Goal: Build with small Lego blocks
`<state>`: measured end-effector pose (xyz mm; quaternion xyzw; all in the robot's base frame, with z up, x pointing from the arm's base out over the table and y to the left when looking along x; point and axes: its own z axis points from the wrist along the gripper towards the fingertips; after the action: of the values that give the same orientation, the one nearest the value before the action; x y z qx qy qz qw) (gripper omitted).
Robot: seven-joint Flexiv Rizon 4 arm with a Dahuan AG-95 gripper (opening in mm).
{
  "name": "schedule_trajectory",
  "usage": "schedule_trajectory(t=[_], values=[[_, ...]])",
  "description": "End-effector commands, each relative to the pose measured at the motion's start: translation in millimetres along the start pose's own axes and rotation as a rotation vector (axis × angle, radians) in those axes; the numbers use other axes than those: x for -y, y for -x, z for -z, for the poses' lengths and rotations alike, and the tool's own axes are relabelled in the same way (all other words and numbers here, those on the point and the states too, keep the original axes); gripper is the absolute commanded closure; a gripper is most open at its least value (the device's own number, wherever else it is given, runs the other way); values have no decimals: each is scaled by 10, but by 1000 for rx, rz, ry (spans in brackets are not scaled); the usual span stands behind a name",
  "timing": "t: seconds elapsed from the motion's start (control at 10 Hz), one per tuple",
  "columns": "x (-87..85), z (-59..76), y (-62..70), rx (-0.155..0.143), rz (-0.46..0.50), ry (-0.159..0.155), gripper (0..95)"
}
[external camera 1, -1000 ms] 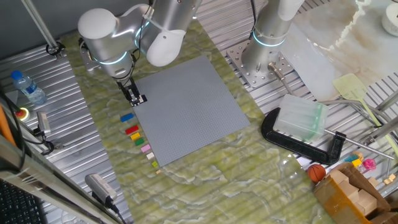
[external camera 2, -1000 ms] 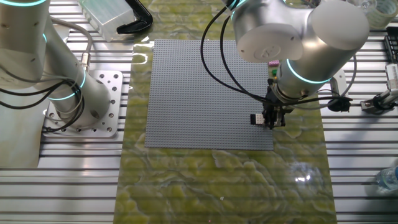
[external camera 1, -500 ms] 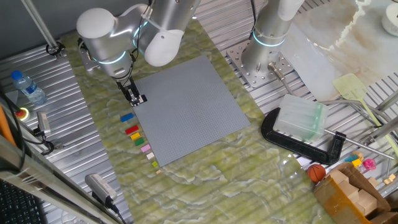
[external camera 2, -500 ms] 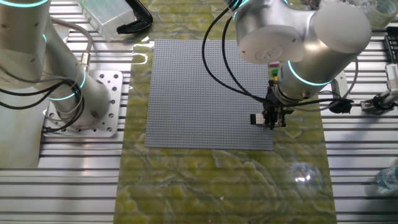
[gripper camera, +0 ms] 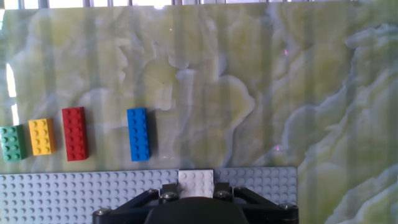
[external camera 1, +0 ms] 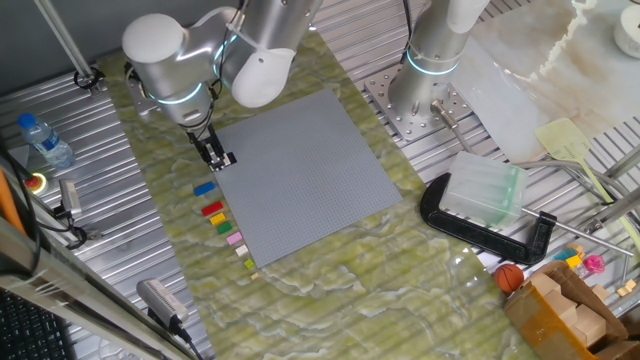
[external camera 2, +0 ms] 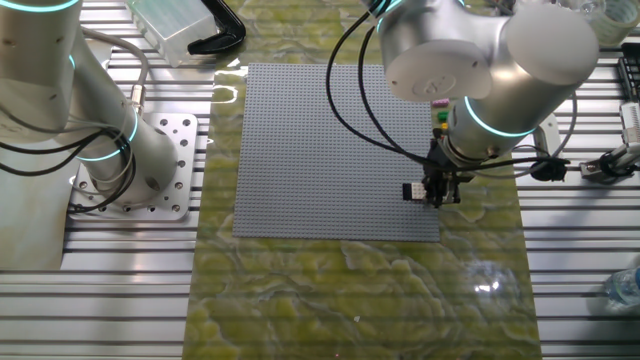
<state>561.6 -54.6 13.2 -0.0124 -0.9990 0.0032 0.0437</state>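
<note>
You have one each of blue (gripper camera: 138,134), red (gripper camera: 74,133), yellow (gripper camera: 41,136) and green (gripper camera: 12,143) studded bricks in a row on the marbled mat (gripper camera: 249,81), just beside the grey baseplate (gripper camera: 62,193). Your gripper (gripper camera: 196,190) pinches one cream-white brick (gripper camera: 196,181) at the plate's edge. A black clamp (external camera 1: 480,225) lies well apart.

One fixed view: high, angled, far back, baseplate (external camera 1: 300,175) mid-frame. Other fixed view: near overhead, closer, from opposite side. Hand view: v. close, straight down at baseplate edge & mat (gripper camera: 217,81). All three share that edge by the gripper (external camera 2: 437,196)
</note>
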Motion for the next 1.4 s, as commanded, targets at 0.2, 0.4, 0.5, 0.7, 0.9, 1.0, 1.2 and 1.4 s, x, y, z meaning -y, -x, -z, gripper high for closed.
schedule_trajectory(t=[0.2, 0.4, 0.5, 0.7, 0.9, 1.0, 1.2, 1.4], values=[[-4, -16, 2, -16, -2, -1, 950], [-3, -17, 2, -20, -4, -1, 950], [-3, -18, 1, -30, -2, -2, 950], [-1, -23, 1, -30, -3, 2, 950], [-1, -23, 1, -38, 3, 5, 950], [-1, -22, 1, -41, 8, 5, 950], [3, -40, 7, -44, 2, 6, 950], [16, -85, 21, -50, 0, 15, 950]])
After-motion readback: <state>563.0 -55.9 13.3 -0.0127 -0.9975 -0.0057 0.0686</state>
